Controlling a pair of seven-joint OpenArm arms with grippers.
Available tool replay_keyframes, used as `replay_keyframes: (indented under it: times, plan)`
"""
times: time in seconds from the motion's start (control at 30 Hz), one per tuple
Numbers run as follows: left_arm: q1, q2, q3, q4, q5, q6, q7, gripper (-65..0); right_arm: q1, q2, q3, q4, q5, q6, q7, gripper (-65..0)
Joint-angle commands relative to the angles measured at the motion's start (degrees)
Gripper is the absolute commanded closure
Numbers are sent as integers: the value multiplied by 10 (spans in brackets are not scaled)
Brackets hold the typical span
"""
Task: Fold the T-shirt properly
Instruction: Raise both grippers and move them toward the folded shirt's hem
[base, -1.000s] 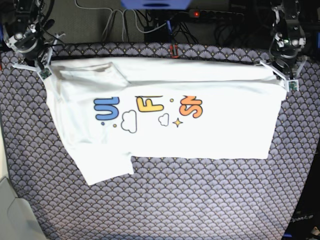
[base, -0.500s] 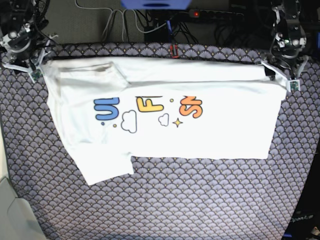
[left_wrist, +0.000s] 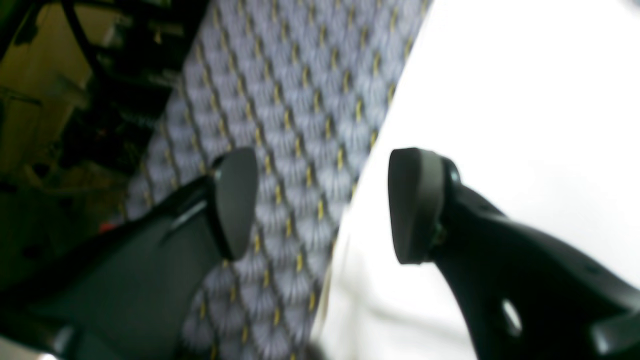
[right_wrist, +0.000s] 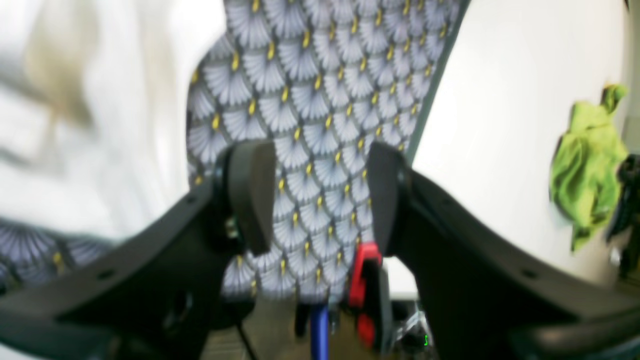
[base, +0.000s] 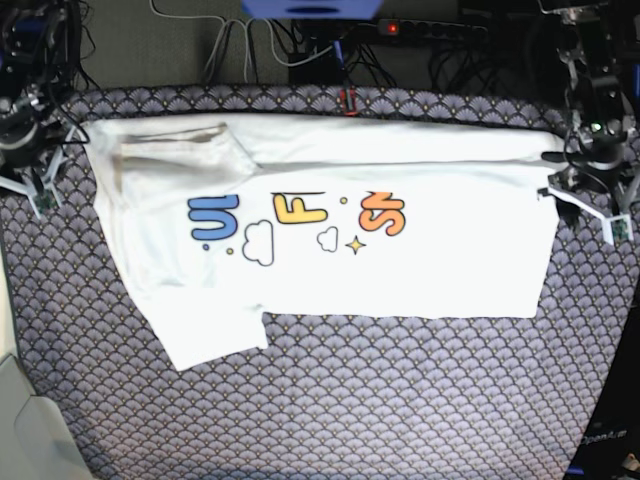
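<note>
With both pincers gaping and empty, the left pincer (left_wrist: 320, 205) hangs over the shirt's (base: 400, 270) edge, the right pincer (right_wrist: 320, 200) just off its collar end. One lengthwise fold looks done on the desk (base: 400, 400); a sleeve and further folds seem to remain.

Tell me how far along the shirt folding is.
Done: the T-shirt has its top edge folded down, cutting the letters. In hand: nothing; the left gripper and right gripper are open and off it. Left: the sleeve at lower left and the remaining folds.
</note>
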Motion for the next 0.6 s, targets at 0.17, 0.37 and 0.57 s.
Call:
replay_keyframes:
  times: [0.17, 0.37, 0.57]
  plan:
    - [-109, -8, 34, -33, 4, 3, -13, -403, 134, 38, -81, -36, 1, -5, -44, -308]
    - [-192, -5, 90, -109, 4, 4, -15, -402, 266, 38, -137, -174, 1, -5, -56, -308]
    - [-261, -5, 112, -204, 4, 7, -17, -401, 366, 34, -178, -326, 1, -5, -48, -307]
